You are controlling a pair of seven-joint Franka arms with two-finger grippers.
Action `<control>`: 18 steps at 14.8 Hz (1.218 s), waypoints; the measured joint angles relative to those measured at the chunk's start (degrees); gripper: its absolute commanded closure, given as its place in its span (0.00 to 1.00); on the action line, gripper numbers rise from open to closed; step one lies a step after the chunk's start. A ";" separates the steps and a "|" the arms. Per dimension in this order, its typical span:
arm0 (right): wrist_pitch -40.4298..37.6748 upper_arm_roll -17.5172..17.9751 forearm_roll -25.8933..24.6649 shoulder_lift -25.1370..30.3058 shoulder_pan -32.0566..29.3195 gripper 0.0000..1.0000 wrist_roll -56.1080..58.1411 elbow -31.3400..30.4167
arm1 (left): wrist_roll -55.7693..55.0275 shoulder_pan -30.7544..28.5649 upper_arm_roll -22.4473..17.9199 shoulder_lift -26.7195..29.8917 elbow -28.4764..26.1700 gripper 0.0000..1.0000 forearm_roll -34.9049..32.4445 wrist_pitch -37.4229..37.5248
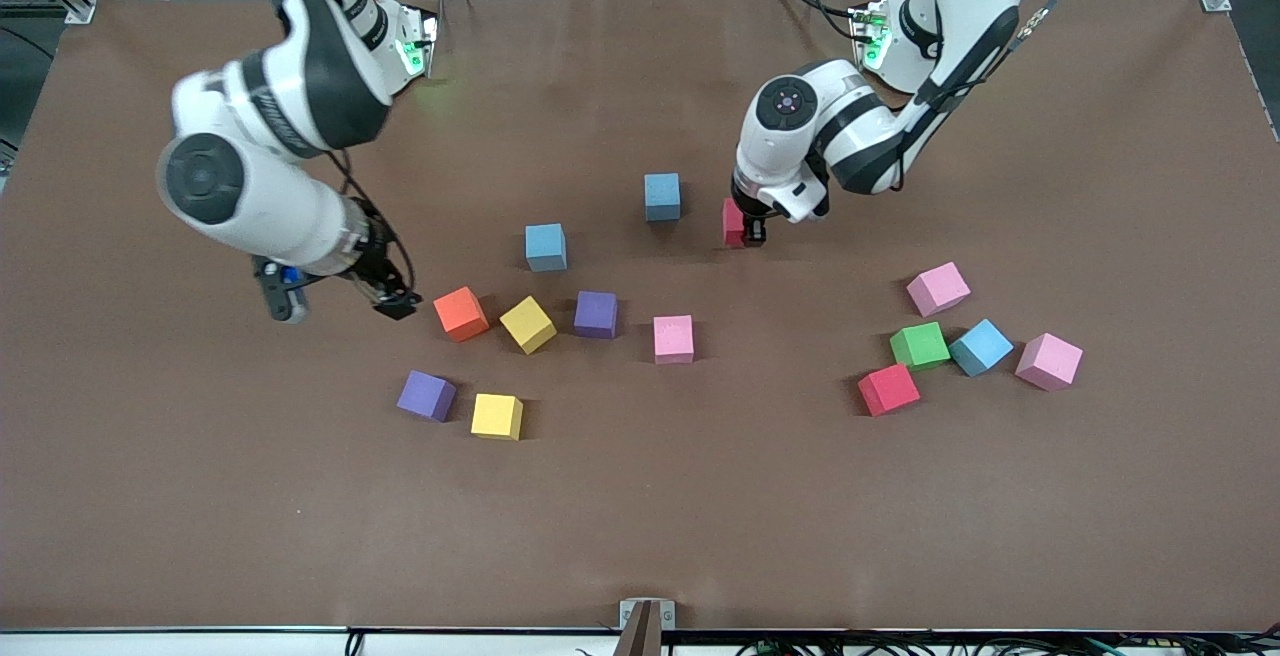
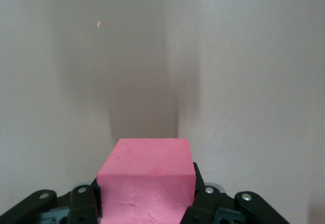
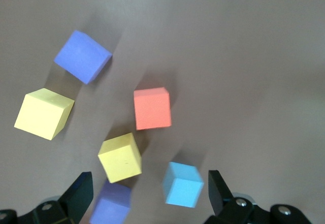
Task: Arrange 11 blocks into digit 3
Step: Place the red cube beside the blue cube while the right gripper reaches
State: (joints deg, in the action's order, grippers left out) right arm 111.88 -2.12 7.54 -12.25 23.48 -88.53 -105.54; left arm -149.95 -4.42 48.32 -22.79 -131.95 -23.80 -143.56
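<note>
Brown table (image 1: pixel 640 516) carried small matte foam cubes in two loose groups plus a few singles; no part of the digit 3 was laid out, as no two cubes stood squared together in a bar.

Left gripper (image 1: pixel 748 226) hung a little above the table, toward the robots' edge and near the middle of the table's length, its fingers (image 2: pixel 203 201) clamped on a red foam cube (image 1: pixel 733 223). The left wrist view showed that cube (image 2: pixel 147 183) between the dark pads, bare table ahead of it.

Right gripper (image 1: pixel 335 304) hung above the table just beside the orange foam cube (image 1: pixel 461 313), on the side toward the right arm's end, with its jaws wide apart and nothing between them.

Group toward the right arm's end: orange cube, a yellow foam cube (image 1: pixel 527 324), a purple foam cube (image 1: pixel 596 314) and a pink foam cube (image 1: pixel 673 339) in a rough row, none touching. Nearer the front edge lay a second purple cube (image 1: pixel 427 395) and a second yellow cube (image 1: pixel 497 416), close but apart. Toward the robots' edge lay two light blue foam cubes (image 1: pixel 545 246) (image 1: pixel 662 196), well apart.

Group toward the left arm's end: a pink cube (image 1: pixel 937 288), a green foam cube (image 1: pixel 919 345), a third light blue cube (image 1: pixel 980 347), another pink cube (image 1: pixel 1048 361) and a second red cube (image 1: pixel 888 389). Green and blue looked to be touching or nearly so
</note>
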 measured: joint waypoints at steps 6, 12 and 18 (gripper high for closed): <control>15.17 0.06 0.02 -0.15 10.14 0.00 -16.67 -13.58 | -3.78 3.23 -0.02 -2.76 -0.09 0.53 0.00 -2.70; 24.22 0.03 0.02 -0.12 16.00 0.00 -22.20 -21.72 | -5.00 4.31 -0.20 -4.88 1.54 0.53 0.00 -3.13; 29.82 0.03 0.02 -1.13 17.82 0.00 -23.61 -24.48 | -5.00 11.47 -7.05 -6.74 3.64 0.53 0.00 -3.17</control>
State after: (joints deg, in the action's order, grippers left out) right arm 141.70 -2.09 7.56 -13.38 41.30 -112.15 -130.02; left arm -154.95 7.05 41.26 -29.54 -128.31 -23.80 -146.73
